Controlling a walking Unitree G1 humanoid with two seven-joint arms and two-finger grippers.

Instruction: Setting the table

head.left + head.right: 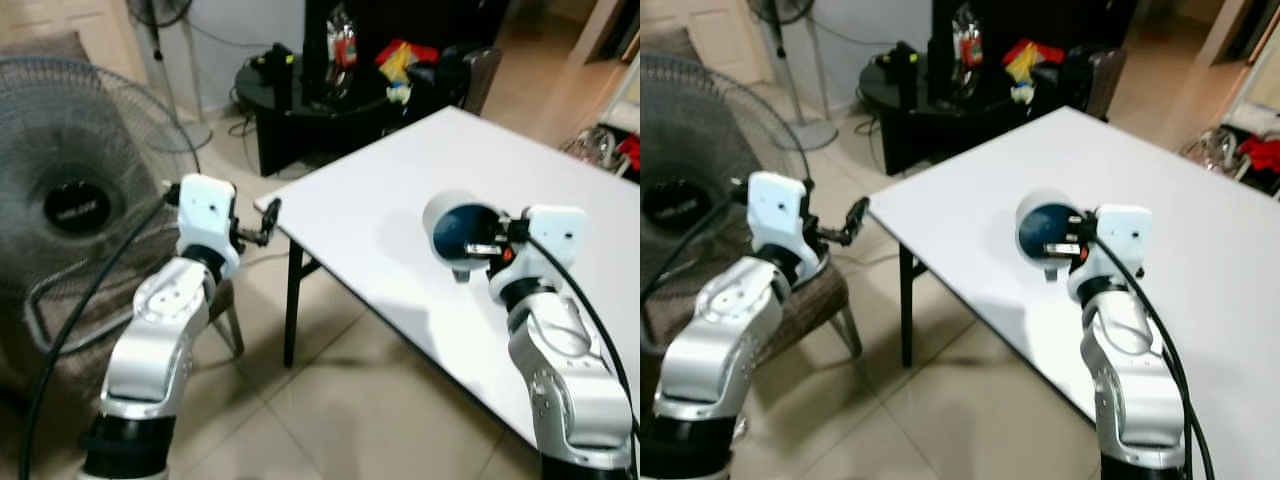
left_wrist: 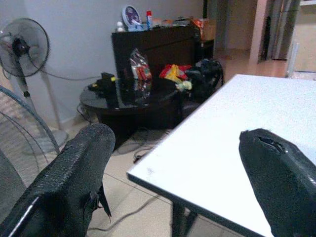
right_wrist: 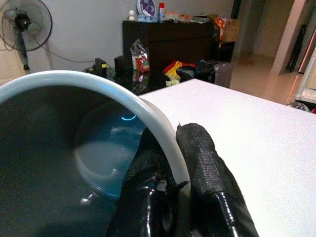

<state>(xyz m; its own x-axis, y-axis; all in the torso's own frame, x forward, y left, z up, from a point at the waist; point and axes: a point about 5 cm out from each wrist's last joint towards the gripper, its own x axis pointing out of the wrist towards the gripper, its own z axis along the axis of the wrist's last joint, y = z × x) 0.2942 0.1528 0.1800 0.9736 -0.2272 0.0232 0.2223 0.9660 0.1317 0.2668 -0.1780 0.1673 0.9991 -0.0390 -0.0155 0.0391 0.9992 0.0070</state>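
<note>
My right gripper (image 1: pixel 478 247) is shut on the rim of a mug (image 1: pixel 458 228), white outside and dark blue inside, held tilted on its side just above the white table (image 1: pixel 400 210). In the right wrist view the mug's rim (image 3: pixel 148 116) runs between the two black fingers (image 3: pixel 207 168). My left gripper (image 1: pixel 266 222) hangs open and empty in the air beside the table's near left corner; its two fingers (image 2: pixel 74 173) stand wide apart in the left wrist view.
A large floor fan (image 1: pixel 70 210) stands at the left. Behind the table is a dark round side table (image 1: pixel 300 90) cluttered with several items, and a dark cabinet (image 2: pixel 158 44). A second fan (image 2: pixel 19 47) stands by the wall. Tiled floor lies below.
</note>
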